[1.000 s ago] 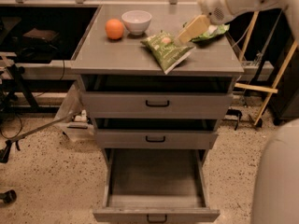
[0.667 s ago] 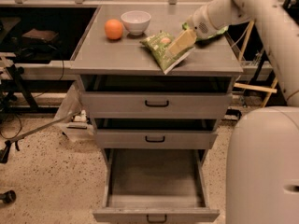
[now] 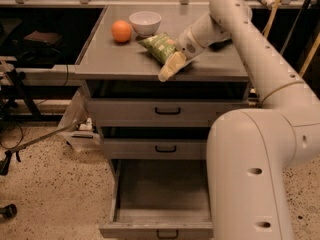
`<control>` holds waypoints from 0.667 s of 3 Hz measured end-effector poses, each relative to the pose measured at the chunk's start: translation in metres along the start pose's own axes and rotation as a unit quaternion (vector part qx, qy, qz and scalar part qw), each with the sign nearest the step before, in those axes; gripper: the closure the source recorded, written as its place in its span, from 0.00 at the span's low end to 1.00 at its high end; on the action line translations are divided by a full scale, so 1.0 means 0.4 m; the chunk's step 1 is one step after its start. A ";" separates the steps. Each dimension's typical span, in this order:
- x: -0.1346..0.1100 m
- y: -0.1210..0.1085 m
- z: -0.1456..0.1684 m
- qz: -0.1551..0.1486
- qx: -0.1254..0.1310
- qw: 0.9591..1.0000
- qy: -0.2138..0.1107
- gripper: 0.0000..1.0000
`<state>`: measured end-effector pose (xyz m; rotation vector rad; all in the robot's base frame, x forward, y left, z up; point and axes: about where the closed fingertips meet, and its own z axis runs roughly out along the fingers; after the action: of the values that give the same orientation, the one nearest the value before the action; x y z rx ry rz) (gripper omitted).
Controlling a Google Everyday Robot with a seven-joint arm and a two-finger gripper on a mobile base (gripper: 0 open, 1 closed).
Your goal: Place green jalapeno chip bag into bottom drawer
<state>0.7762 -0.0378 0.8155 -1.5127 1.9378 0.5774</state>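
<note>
Robot arm [image 3: 260, 134]: pale, jointed, filled the right of the view and reached left over the table [image 3: 115, 59], a grey metal cabinet top. Bottom drawer [image 3: 160, 194]: lowest and deepest of three, stood pulled open with its inside bare. Top drawer [image 3: 130, 111] and middle drawer [image 3: 130, 148]: shallower, grey, black handles, both pushed in. Green jalapeno chip bag [image 3: 159, 45]: lay on the table near its middle, just in front of the bowl. Pincer [image 3: 167, 73]: angled down at the bag's front end by the table's front edge; whether it gripped could not be told. White bowl [image 3: 145, 23]: at the rear. Orange [image 3: 121, 31]: just left of the bowl.
</note>
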 end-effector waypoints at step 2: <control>-0.003 0.005 0.008 -0.001 -0.006 1.000 0.002 0.15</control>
<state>0.7752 -0.0343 0.8139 -1.5247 1.9386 0.5867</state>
